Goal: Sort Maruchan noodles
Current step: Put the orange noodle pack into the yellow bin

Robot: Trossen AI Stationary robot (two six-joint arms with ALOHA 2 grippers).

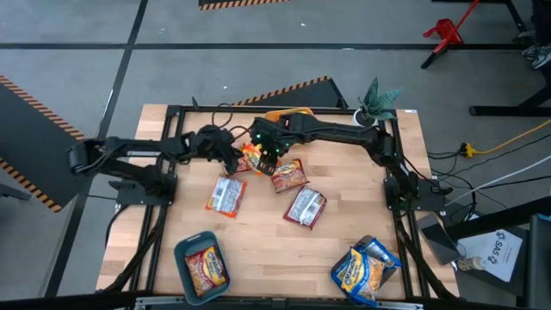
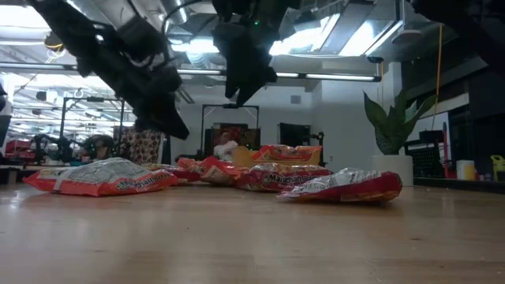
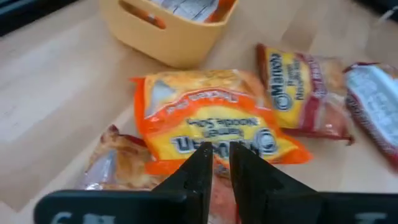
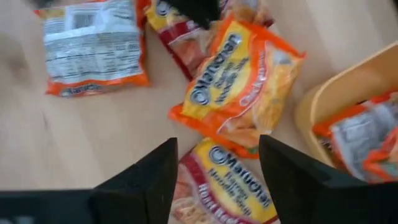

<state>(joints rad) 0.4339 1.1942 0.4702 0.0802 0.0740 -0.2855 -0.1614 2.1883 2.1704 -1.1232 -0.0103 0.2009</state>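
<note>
With jaws standing open, the right gripper (image 4: 214, 171) is hovering over the glossy orange-yellow ramen packet (image 4: 239, 84) lying beside the yellow plastic bin (image 3: 168, 28), while the left gripper (image 3: 216, 162), jaws nearly closed and empty, is in the air near it, probably to lift it.

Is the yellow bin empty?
No, the left wrist view shows the yellow bin with a noodle packet lying inside it.

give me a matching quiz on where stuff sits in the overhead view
Things:
1. teal bin
2. yellow bin
3. plant
4. blue packets

Places on the table, high view:
a. top right corner
b. bottom left
c. bottom right
d. top middle

Pairs: 1-b, 2-d, 3-a, 4-c
</note>
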